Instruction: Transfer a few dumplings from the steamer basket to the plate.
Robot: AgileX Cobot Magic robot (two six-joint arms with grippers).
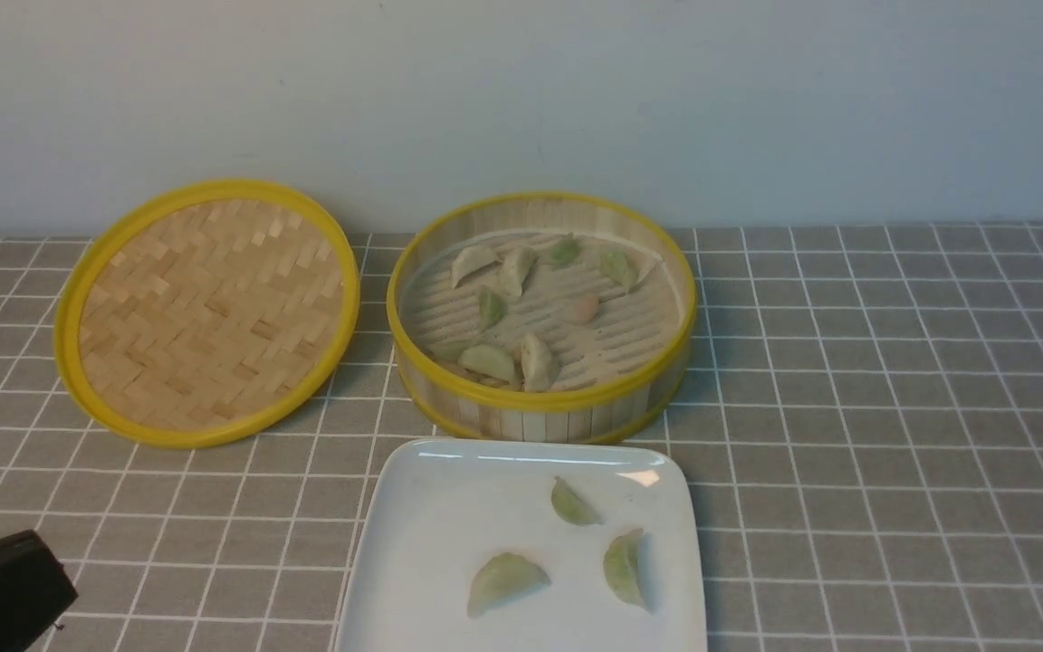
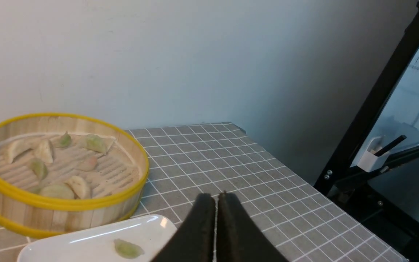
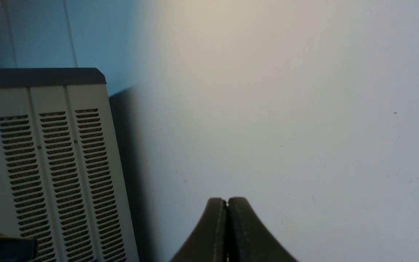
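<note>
Table (image 1: 893,380): grey cloth with a white grid; a wide bare stretch on my right, back edge at the wall (image 1: 521,91).
Basket (image 1: 531,421): round bamboo, slat wall, yellow rims, mid-table at the back.
Lid (image 1: 205,312): woven, yellow-rimmed, just left of the basket.
Plate (image 1: 431,543): glossy white square, just in front of the basket.
Dumplings (image 1: 490,360): pale green, pleated; several in the basket, one pinkish (image 1: 583,309); three others (image 1: 505,580) lie apart on the plate.
My left gripper (image 2: 216,198): jaws pressed together, empty, raised well left of the plate.
My right gripper (image 3: 227,202): jaws pressed together, empty.
</note>
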